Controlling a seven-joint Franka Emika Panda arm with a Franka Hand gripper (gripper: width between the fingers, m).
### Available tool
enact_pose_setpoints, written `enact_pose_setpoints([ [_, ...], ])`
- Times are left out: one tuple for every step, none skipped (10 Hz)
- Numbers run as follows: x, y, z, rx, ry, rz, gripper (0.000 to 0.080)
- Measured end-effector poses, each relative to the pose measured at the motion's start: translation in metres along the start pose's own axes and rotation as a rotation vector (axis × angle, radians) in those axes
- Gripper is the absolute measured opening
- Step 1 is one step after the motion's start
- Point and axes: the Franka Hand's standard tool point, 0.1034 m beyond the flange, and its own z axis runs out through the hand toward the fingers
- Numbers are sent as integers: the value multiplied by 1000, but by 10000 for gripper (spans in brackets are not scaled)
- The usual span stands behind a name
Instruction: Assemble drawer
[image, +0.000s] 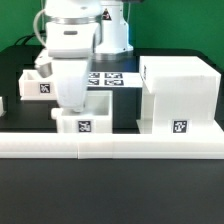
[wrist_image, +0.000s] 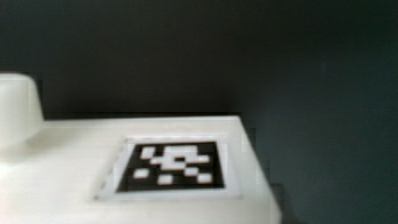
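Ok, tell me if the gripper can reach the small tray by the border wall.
Yes: the gripper is already down at that tray, closed on its wall; the housing stands apart on the exterior view's right.

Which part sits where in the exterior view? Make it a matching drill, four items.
Things:
1. large housing
2. front tray
3. back tray
4. marker board

Places:
A. flat on the table, between the arm and the biggest part
B. the exterior view's right, tag low on its front face
C. the exterior view's left, partly hidden by the arm
D. centre, right at the border wall, just below the arm

Pairs: 1-B, 2-D, 3-C, 4-A
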Motion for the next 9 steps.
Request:
enact_pose_setpoints([
  [-1,0,0,0,7,12,42],
  [8,0,1,1,15,21,42],
  [16,3,2,-1,22,16,42],
  [18,3,3,-4,23,23,42],
  [16,3,3,-3,20,22,42],
  [16,2,3,-2,20,24,42],
  [16,2,3,-2,20,25,42],
  [16,4,4,-25,18,26,42],
  [21,5,6,-36,18,47,42],
])
